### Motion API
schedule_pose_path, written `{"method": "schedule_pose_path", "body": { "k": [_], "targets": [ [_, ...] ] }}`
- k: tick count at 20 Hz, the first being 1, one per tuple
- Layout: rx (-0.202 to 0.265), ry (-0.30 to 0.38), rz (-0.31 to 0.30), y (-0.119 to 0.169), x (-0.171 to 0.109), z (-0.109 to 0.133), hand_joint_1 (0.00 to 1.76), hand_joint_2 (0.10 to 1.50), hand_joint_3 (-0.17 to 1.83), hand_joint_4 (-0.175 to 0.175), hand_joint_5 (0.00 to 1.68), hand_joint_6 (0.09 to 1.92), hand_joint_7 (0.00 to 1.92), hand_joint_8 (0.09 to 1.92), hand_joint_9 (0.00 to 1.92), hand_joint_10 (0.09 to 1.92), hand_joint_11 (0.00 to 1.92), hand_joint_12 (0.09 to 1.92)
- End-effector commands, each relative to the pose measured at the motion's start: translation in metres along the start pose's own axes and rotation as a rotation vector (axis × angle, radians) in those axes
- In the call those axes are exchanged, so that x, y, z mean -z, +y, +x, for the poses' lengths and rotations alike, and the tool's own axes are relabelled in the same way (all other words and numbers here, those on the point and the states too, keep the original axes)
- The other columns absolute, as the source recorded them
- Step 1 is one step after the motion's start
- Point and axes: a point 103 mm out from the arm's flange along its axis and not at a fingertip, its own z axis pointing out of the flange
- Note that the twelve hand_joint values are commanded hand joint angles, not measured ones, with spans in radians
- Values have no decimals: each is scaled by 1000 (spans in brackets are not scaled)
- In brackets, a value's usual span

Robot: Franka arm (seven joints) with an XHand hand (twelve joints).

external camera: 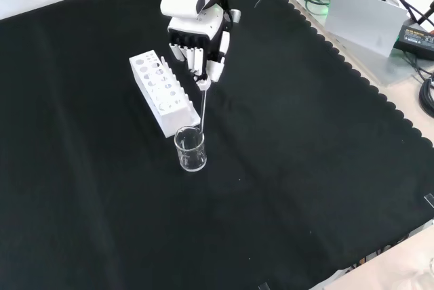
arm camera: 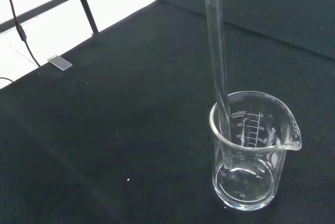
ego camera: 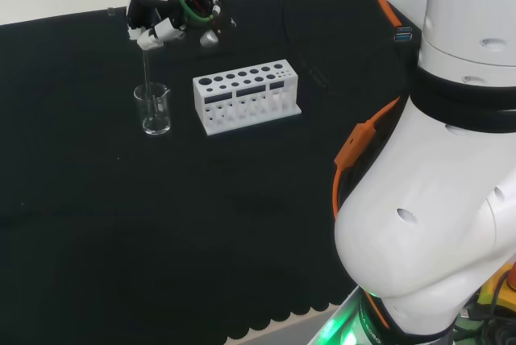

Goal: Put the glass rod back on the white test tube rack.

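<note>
Closest to our wrist camera stands the clear beaker point(arm camera: 254, 150), with the glass rod point(arm camera: 217, 51) dipping into it, its lower end near the bottom. We see the hand point(external camera: 200, 43) above, fingers curled and pinching the rod's top end, holding it nearly upright. In the head view the white test tube rack point(ego camera: 246, 95) stands just right of the beaker point(ego camera: 152, 109) on the black cloth point(ego camera: 161, 224), apart from it.
</note>
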Motion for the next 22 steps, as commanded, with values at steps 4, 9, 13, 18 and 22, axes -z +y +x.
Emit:
{"method": "schedule_pose_path", "body": {
  "k": [4,9,13,18,22],
  "targets": [
    [4,-8,-2,5,4,-2,1312,1069,-175,-175,1249,573,1293,585,1875,464,1705,743],
    [1,-19,-17,6,15,2,1312,1069,-175,-175,1250,571,1293,583,1875,464,1704,744],
    [-3,-29,-27,3,23,3,1312,1069,-175,-175,1251,570,1294,583,1874,464,1704,745],
    [-11,-38,-40,-3,33,4,1312,1068,-175,-175,1251,569,1295,581,1874,465,1703,745],
    [-21,-48,-59,-7,44,2,1312,1068,-175,-175,1252,568,1295,581,1874,465,1703,746]
  ]
}}
